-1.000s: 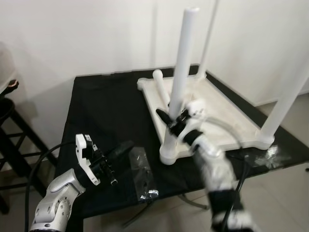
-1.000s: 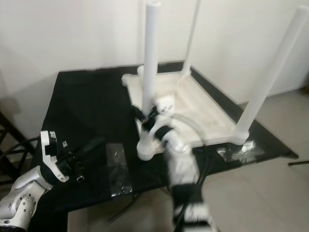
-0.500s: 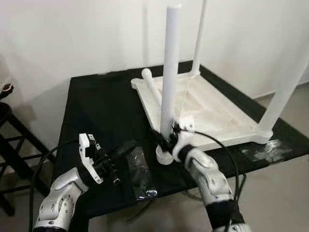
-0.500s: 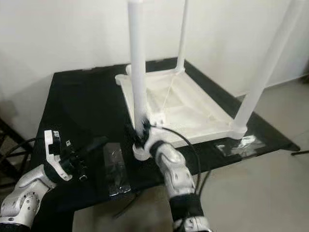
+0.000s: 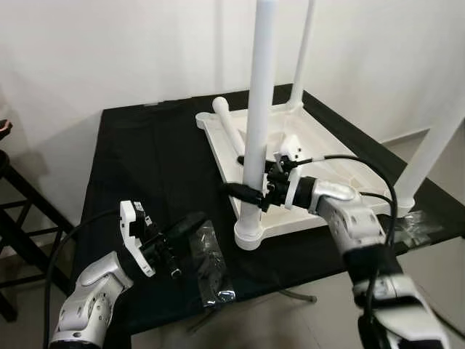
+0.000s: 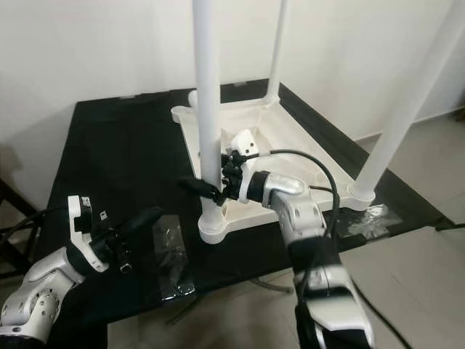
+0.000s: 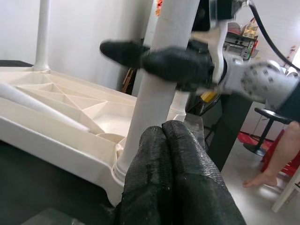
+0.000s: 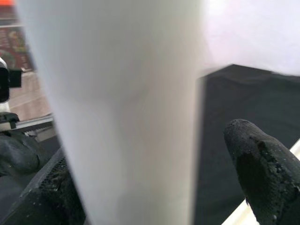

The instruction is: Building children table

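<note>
- Children's table [image 5: 305,156]: white plastic, lying upside down on the black table [image 5: 145,153], three legs standing up, one loose leg [image 5: 229,131] lying on its underside.
- Likely light, stiff, smooth; I judge the near leg [image 5: 258,109] best gripped low, near its socket.
- My right gripper [image 5: 251,195] straddles that leg, fingers spread, not clamped; forearm level.
- My left gripper [image 5: 185,225] rests closed, empty, beside a plastic bag [image 5: 211,258].

We see a black table [image 5: 138,160] against a white wall [image 5: 109,43], a clear plastic bag [image 5: 211,265] lying near its front edge.
</note>
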